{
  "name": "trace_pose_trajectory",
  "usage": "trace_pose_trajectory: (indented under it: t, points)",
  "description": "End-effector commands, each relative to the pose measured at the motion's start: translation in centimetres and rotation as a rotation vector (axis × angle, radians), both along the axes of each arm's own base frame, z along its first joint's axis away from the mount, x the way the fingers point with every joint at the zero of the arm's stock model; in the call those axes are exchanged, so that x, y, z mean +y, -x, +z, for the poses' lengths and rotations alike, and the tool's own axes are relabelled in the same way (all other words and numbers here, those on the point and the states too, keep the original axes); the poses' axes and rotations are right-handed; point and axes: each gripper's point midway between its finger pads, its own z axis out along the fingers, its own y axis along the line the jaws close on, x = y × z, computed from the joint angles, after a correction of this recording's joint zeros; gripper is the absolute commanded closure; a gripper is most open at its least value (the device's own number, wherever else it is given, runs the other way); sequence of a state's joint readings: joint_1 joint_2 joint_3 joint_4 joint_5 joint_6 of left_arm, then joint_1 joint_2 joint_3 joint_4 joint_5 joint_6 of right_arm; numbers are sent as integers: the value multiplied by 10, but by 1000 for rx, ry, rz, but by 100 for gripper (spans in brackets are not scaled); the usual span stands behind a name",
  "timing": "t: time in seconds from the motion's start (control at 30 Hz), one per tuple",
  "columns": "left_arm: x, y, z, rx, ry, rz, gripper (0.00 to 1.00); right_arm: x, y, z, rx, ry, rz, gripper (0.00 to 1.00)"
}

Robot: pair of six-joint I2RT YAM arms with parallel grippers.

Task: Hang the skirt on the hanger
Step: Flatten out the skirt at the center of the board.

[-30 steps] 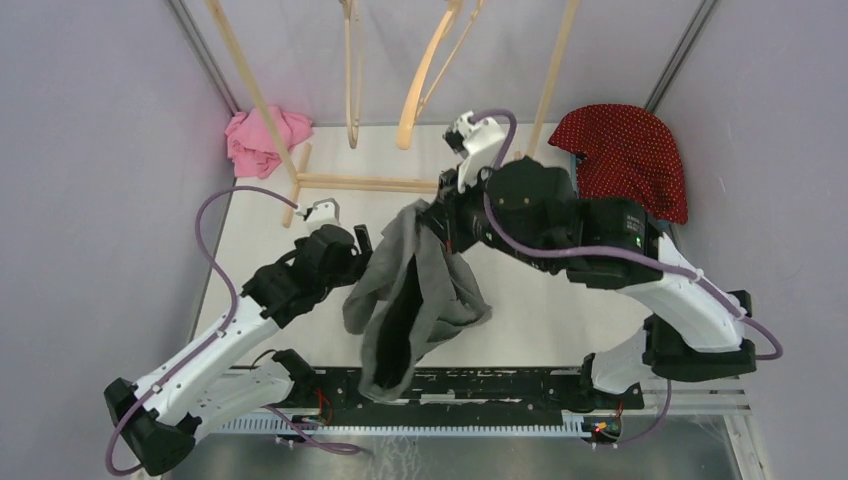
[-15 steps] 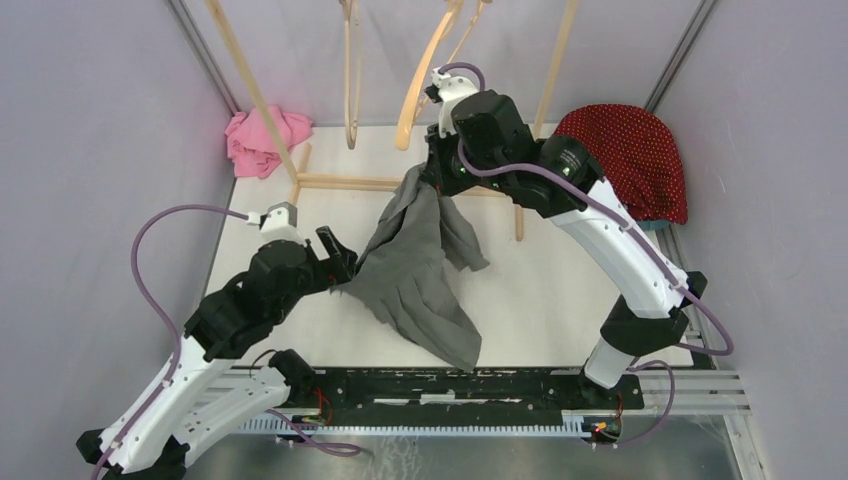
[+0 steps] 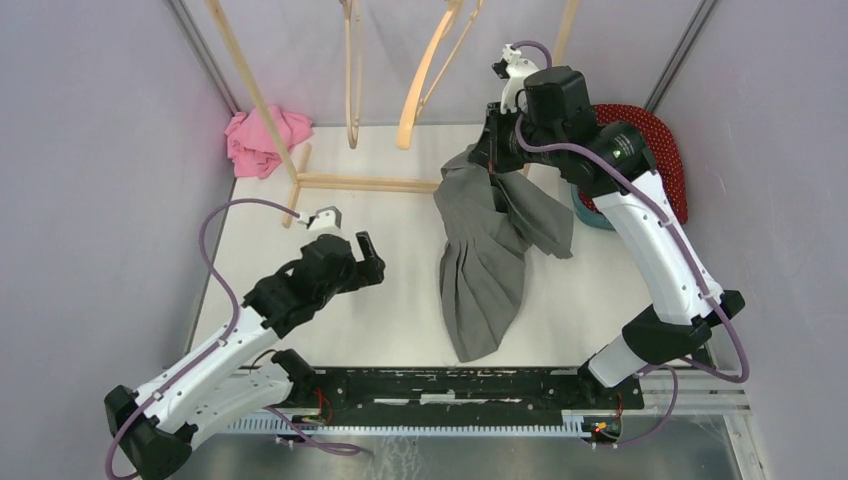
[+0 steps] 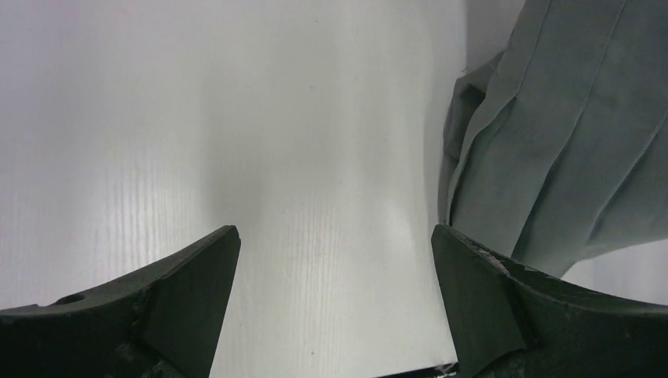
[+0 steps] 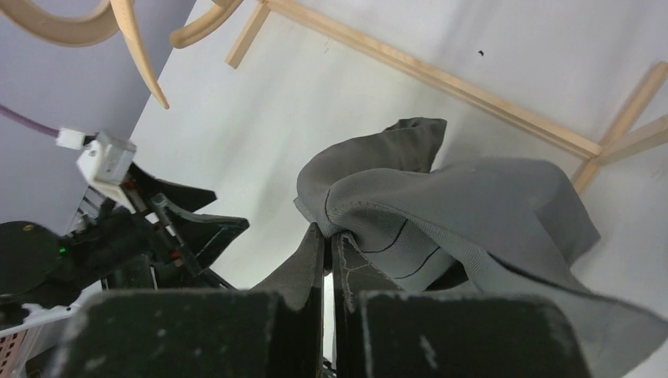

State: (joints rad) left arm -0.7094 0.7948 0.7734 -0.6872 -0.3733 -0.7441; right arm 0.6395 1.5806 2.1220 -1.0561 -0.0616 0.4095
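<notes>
Grey skirt [image 3: 488, 265]: hangs from the right gripper [image 5: 327, 236], fingers pinched tight on its fabric; the left gripper [image 4: 332, 236] spread wide, empty, beside it.

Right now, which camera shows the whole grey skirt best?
The top external view: the grey skirt shows from end to end, hanging from the right gripper. The right wrist view shows only a large part of it, draping from the jaws; the left wrist view shows just a pleated piece at the right edge.
</notes>
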Motion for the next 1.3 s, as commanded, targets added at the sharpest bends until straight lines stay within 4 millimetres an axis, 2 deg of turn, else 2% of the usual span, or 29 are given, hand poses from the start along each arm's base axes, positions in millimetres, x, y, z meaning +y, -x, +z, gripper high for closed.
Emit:
trace_pose_trajectory:
  t: [0.0,0.17,0.3,0.53,0.7,0.97,1.1,1.27]
  points:
    - [-32,-30,23,-200,133,-58,1,-7,18,39,-91,-72,91,99]
    - [-53,-44,38,-388,220,-141,1,-23,37,50,-104,-53,129,99]
    - [-70,-53,44,-475,217,-221,1,-31,51,59,-114,-53,153,99]
    - [-79,-64,49,-675,194,-286,1,-37,70,67,-117,-68,190,99]
    - [-87,-75,40,-719,146,-312,1,-34,82,68,-99,-87,236,99]
    - [-118,-82,63,-818,197,-423,1,-45,97,61,-89,-56,250,99]
    - [-130,-84,66,-825,221,-489,1,-49,103,61,-92,-46,252,99]
    - [-124,-92,67,-820,312,-535,1,-49,108,59,-82,-45,273,99]
